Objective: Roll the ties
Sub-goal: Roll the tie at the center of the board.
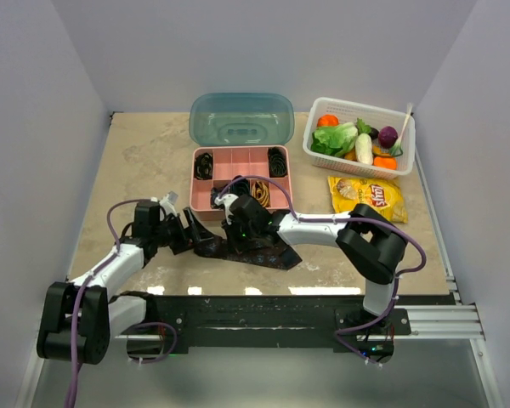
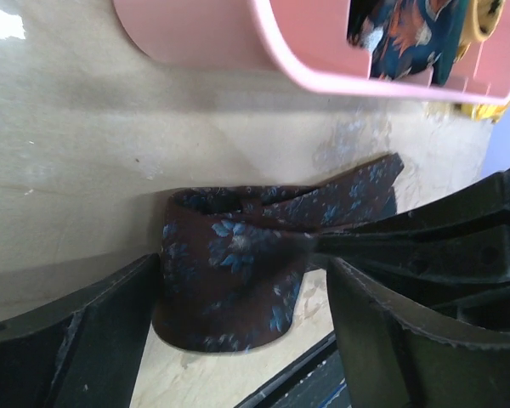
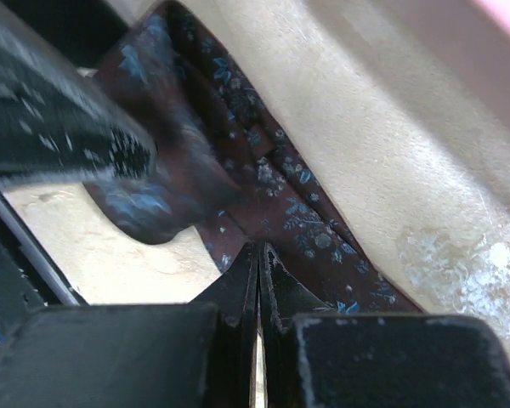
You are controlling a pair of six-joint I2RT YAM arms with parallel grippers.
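Observation:
A dark brown-maroon tie (image 1: 259, 252) with a small blue floral pattern lies on the table in front of the pink box (image 1: 193, 183). In the left wrist view its partly rolled end (image 2: 229, 272) stands between the fingers of my left gripper (image 2: 242, 285), which is open around it. My right gripper (image 3: 259, 251) is shut, its tips pinching the tie's flat part (image 3: 302, 217) just beside the roll. From above, the left gripper (image 1: 189, 236) and right gripper (image 1: 238, 229) sit close together over the tie. The box holds black coils (image 1: 204, 164) and a gold coil (image 1: 259, 191).
A teal lid (image 1: 241, 119) leans behind the pink box. A white basket (image 1: 310, 144) of toy vegetables stands at the back right, with a yellow chips bag (image 1: 367, 195) in front of it. The black rail runs along the near table edge.

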